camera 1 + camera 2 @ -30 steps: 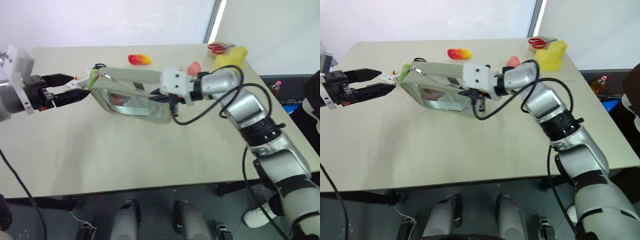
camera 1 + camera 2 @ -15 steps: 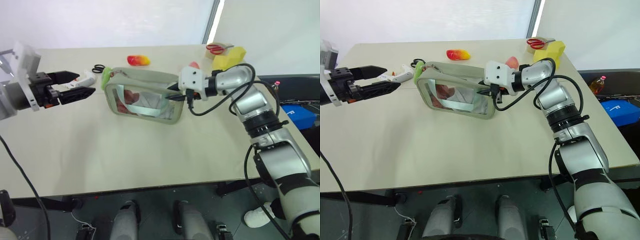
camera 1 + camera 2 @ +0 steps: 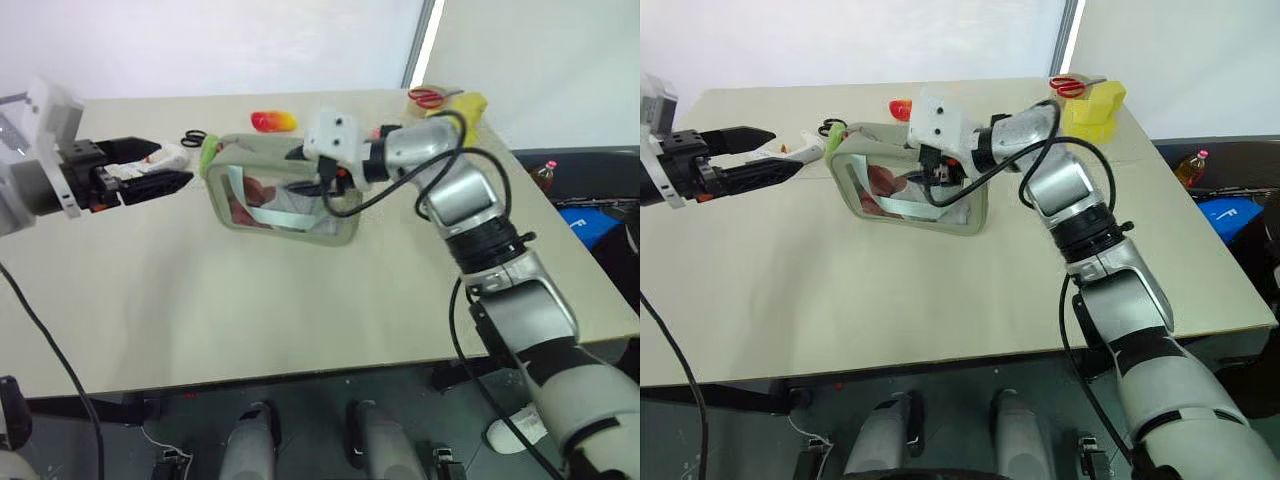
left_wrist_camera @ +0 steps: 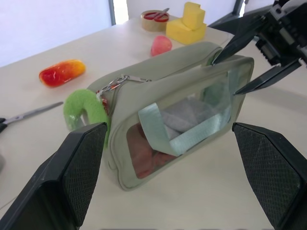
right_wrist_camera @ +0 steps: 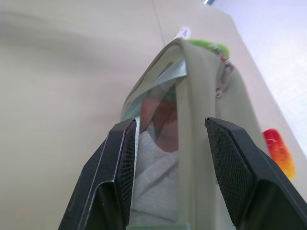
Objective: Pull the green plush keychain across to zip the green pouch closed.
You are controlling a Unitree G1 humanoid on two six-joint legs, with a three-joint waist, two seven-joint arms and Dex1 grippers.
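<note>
Green pouch [image 3: 285, 195] stands on table [image 3: 250, 310], green plush keychain [image 4: 85, 109] at its left end. Right gripper [image 5: 168, 158] half open, fingers straddling the pouch's right end, no clamp. Left gripper [image 3: 165, 170] wide open, empty, level, near the keychain.

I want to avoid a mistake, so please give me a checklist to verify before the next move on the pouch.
1. Green pouch stands upright on the table: ok.
2. Green plush keychain hangs at the pouch end facing the left gripper, unobstructed: ok.
3. Left gripper open, with nothing between its fingers: ok.
4. Right gripper open, a finger on each side of the pouch's far end, not clamping it: not ok if the pouch must be held.
5. Zipper fully closed: cannot tell.
6. Scissors lie apart from the keychain: ok.
</note>
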